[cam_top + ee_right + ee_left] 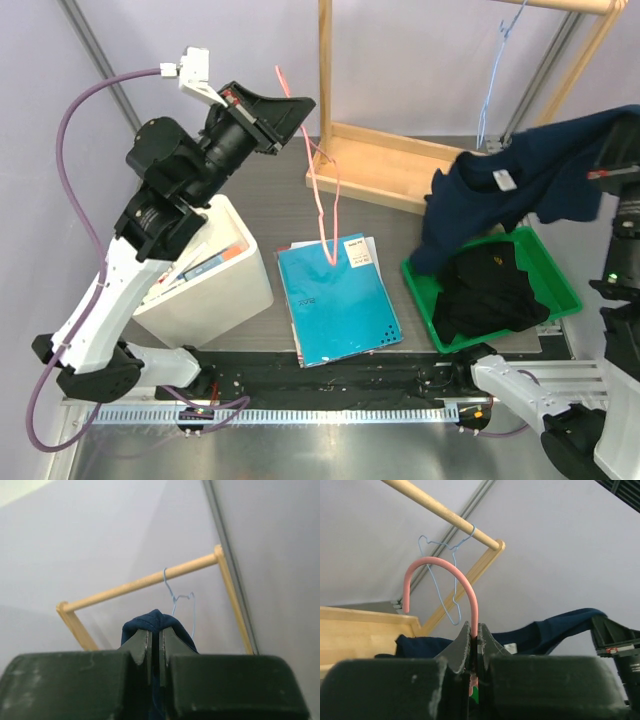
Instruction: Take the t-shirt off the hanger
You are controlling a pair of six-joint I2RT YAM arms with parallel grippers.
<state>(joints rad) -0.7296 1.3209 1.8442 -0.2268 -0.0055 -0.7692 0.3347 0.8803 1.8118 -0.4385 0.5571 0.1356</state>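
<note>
The left gripper (474, 630) is pressed together on the pink hanger (445, 562), pinching the wire just below the hook. The hook curves up above the fingers, and in the top view the rest of the wire hangs down in a thin loop, its low end in front of the notebook (335, 300). No cloth is on this hanger.

The right gripper (155, 639) is also shut, and it pinches a fold of the navy t-shirt (156, 620) between the fingertips. In the top view the shirt is held up at the right side, well apart from the pink hanger. It hides little of this gripper, and its lower end hangs over the far left corner of the green tray (560, 285). I cannot tell if it touches the tray. A white label (503, 180) shows at the collar, but its print is too small to read.

A black cloth (490, 295) lies crumpled in the tray. The teal notebook lies flat on the table (420, 335) with a small white sticker at its far right corner and faint print on the cover; neither can be read. Left of it stands a white bin (230, 295), partly hidden by the left arm; what is inside is hard to make out.

Behind is a wooden rack (380, 165). A thin blue hanger (490, 90) hangs bare on its rod (440, 510), whose top is cut off in the top view.
</note>
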